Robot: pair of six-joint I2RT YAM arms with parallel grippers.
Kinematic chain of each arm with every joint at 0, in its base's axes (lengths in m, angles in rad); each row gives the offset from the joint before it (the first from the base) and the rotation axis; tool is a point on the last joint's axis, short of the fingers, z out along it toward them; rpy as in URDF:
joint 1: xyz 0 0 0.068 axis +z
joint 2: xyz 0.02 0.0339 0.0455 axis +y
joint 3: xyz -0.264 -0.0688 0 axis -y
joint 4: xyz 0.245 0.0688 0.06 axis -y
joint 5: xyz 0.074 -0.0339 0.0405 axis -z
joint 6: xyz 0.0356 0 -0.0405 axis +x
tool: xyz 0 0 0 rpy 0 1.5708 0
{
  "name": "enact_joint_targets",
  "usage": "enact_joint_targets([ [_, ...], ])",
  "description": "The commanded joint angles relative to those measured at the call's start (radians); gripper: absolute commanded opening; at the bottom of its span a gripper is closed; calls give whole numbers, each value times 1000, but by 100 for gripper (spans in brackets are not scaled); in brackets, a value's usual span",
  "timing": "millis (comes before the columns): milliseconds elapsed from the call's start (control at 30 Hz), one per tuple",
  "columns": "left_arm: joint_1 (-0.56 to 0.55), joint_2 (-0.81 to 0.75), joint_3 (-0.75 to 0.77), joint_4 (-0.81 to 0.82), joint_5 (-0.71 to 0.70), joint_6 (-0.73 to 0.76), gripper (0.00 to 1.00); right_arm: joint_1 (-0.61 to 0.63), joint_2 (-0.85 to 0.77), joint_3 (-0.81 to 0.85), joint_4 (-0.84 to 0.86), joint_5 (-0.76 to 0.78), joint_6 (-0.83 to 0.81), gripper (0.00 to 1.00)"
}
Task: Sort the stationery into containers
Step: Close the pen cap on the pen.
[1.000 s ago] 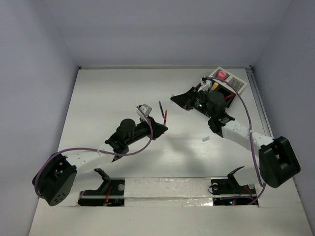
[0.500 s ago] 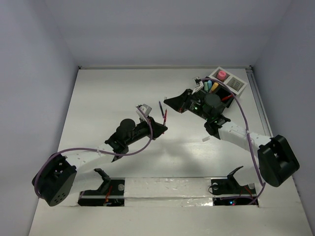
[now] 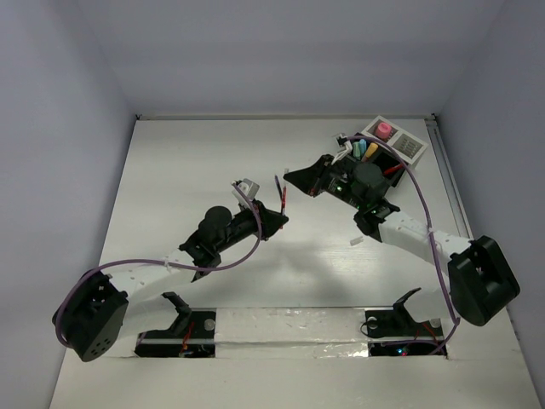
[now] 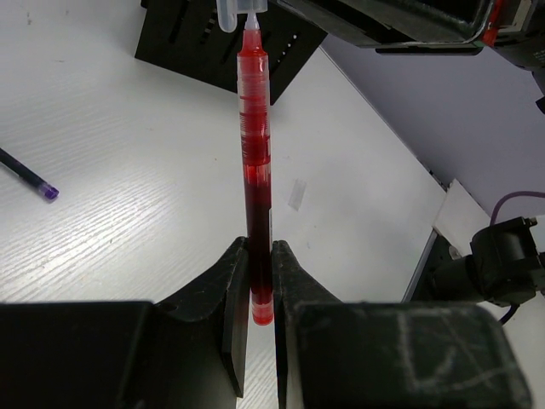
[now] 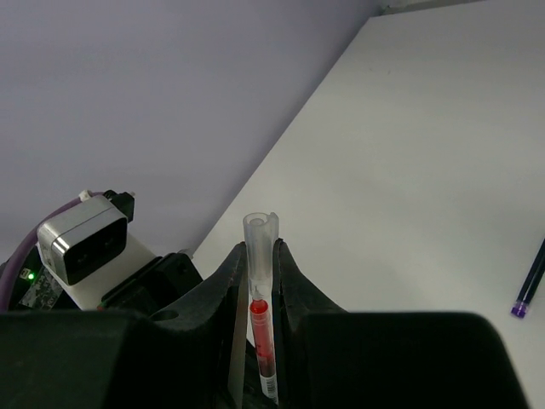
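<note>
My left gripper (image 4: 260, 251) (image 3: 279, 218) is shut on the lower end of a thin red pen (image 4: 255, 162) (image 3: 283, 198), which points up and away from it. My right gripper (image 5: 261, 251) (image 3: 291, 175) is shut on a clear pen cap (image 5: 260, 239) (image 4: 241, 12) that sits at the red pen's (image 5: 265, 341) tip. A dark blue pen (image 3: 277, 185) (image 4: 27, 175) (image 5: 531, 283) lies on the table beside them. The containers, a black organizer (image 3: 381, 162) joined to a white grid section (image 3: 409, 146), stand at the back right and hold markers (image 3: 366, 151) and a pink-capped bottle (image 3: 385, 129).
A small white scrap (image 3: 357, 241) (image 4: 295, 194) lies on the table near the right arm's forearm. Purple cables loop along both arms. Grey walls close the table at the back and sides. A taped strip (image 3: 289, 328) runs along the near edge between the arm bases.
The right gripper has moved slightly left with the clear cap and met the red pen's tip. The left gripper with the pen has shifted slightly up.
</note>
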Motion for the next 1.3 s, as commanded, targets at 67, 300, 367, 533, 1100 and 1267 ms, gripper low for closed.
enact_joint_targets([
  [67,2,-28,-3,28,-9,14,0,10,-30,18,28,2,-23,0],
  [300,2,-34,-3,24,-24,17,0,19,-32,13,25,-8,-23,0],
  [367,2,-40,-6,21,-27,18,0,30,-29,13,19,-10,-26,0],
  [533,2,-45,-6,19,-35,22,0,53,-9,12,21,-25,-26,0],
  [1100,11,-88,-17,21,-41,17,0,101,-39,-113,-21,-1,-89,0],
  [1267,11,-102,-18,24,-41,14,0,121,-47,-99,-97,15,-137,0],
])
